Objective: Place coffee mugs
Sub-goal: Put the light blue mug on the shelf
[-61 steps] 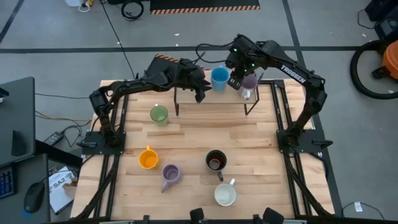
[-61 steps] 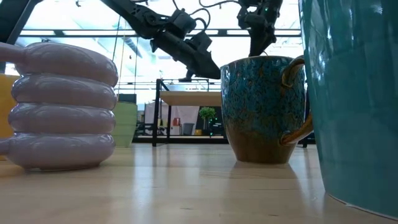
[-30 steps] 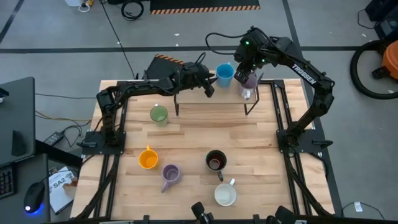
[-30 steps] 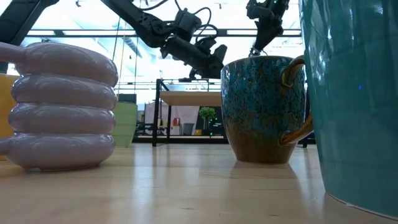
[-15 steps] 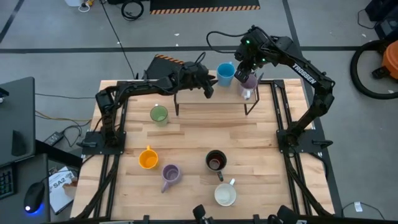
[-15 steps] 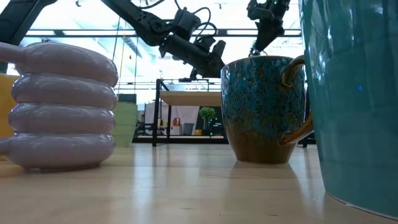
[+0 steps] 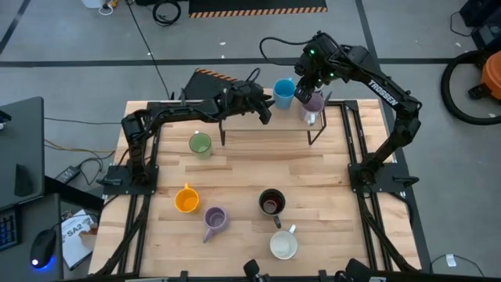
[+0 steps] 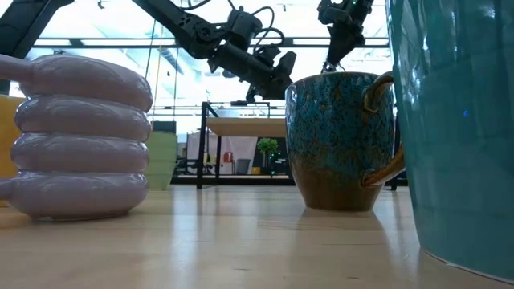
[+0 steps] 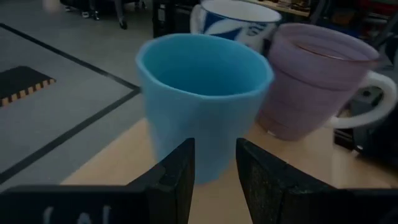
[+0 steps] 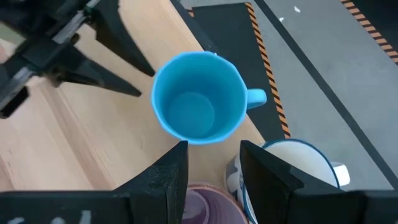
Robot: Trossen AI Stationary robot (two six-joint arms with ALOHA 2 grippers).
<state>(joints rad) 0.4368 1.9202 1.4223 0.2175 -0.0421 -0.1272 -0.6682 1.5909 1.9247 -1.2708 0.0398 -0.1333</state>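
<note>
A sky-blue, faceted ceramic mug (image 7: 282, 93) stands upright and empty on the raised shelf at the table's far edge, its handle pointing away from the table. Just beside it stands a lilac ceramic mug (image 7: 313, 102) with a pale handle, and a white mug with blue markings (image 10: 298, 169) next to both. On the tabletop, all upright: a green mug (image 7: 200, 144), an orange mug (image 7: 186, 200), a ribbed lilac mug (image 7: 214, 220), a dark speckled teal-and-brown mug (image 7: 272, 202) (amber handle), and a teal mug with a cream inside (image 7: 283, 245).
</note>
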